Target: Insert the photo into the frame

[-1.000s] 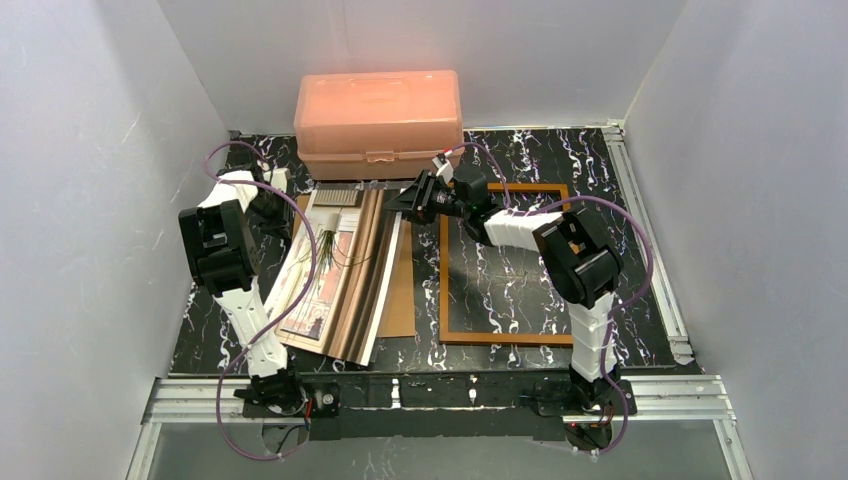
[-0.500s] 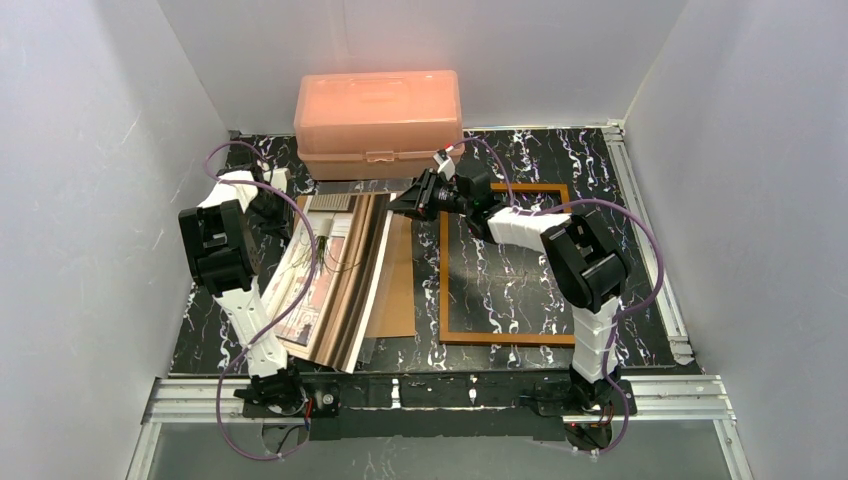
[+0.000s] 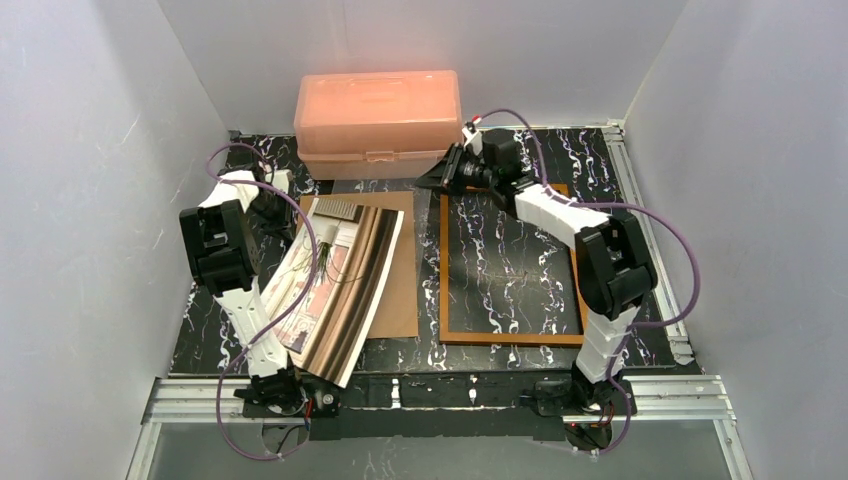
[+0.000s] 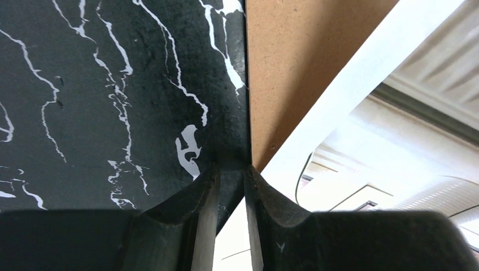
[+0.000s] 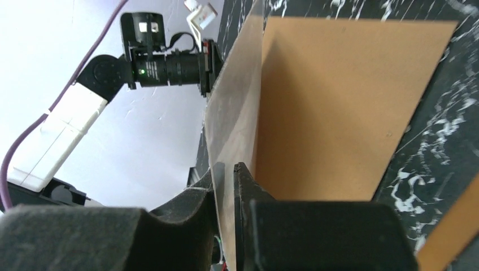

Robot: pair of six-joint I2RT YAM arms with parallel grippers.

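Note:
The photo (image 3: 340, 270) lies curled, picture side up, on the brown backing board (image 3: 400, 290) left of the middle. Its white border shows in the left wrist view (image 4: 350, 84). The empty frame (image 3: 510, 338) lies flat to the right. My left gripper (image 3: 278, 205) is at the photo's far left corner. Its fingers are almost together over the photo's edge (image 4: 230, 168), pinching nothing that I can see. My right gripper (image 3: 437, 178) is at the frame's far left corner. It is shut (image 5: 225, 166) on the edge of the clear sheet (image 5: 234, 107), which stands on edge.
A pink translucent box (image 3: 378, 110) stands against the back wall, just behind my right gripper. The backing board fills the middle of the right wrist view (image 5: 339, 101), with a corner of the frame (image 5: 452, 226) at lower right. White walls close in on both sides.
My right gripper has moved back and to the right with the clear sheet, drawing it off the photo. The photo has slid and turned toward the near left. The left arm has not moved.

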